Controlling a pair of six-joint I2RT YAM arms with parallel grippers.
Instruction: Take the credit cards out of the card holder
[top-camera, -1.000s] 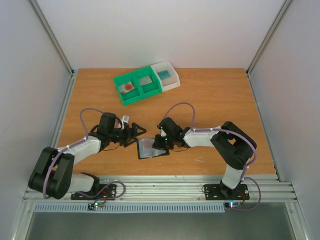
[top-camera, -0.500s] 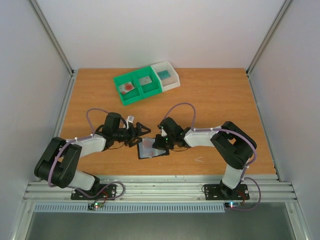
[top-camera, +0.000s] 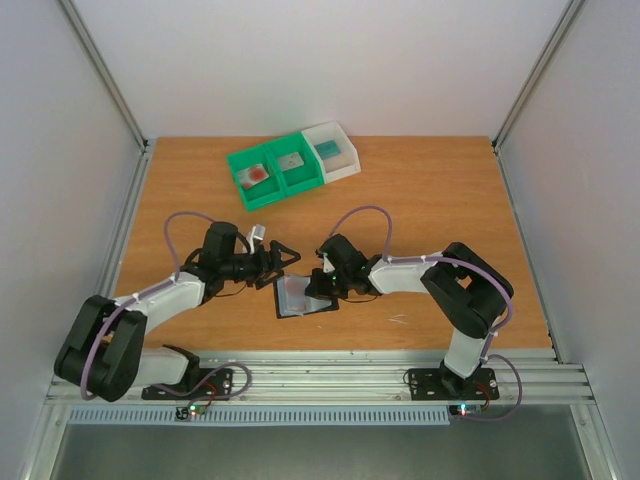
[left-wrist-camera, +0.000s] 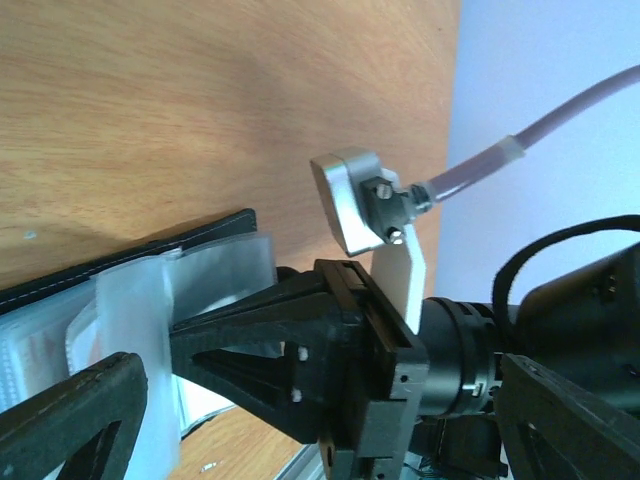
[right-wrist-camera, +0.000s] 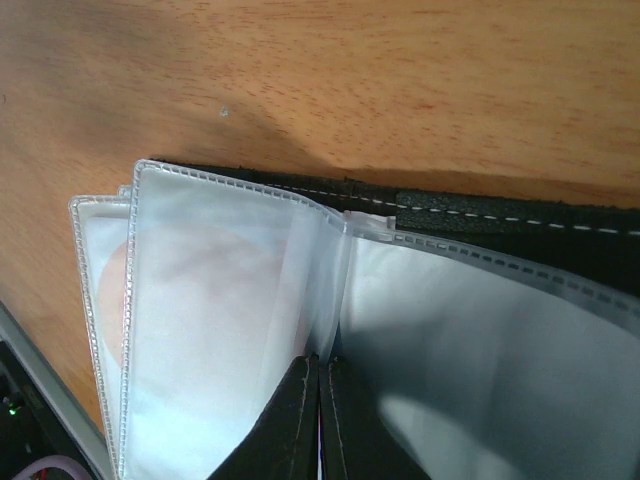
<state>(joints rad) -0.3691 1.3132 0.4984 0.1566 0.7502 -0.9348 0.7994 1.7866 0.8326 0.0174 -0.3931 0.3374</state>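
The card holder lies open on the table, black edge out, clear sleeves fanned. My right gripper is shut, its tips pinched at the fold where a middle sleeve rises. A pale card with a pink blotch shows through the left sleeve. My left gripper is open at the holder's left edge, with nothing between its fingers. In the left wrist view the holder lies at the left, and the right gripper points into it.
A green bin and a white bin stand at the back of the table. The green one holds a card with a red blotch. The table's front rail runs a little in front of the holder.
My left gripper has moved a little right, closer to the holder's left edge, and the left arm's elbow has shifted. The right gripper and the holder have not moved.
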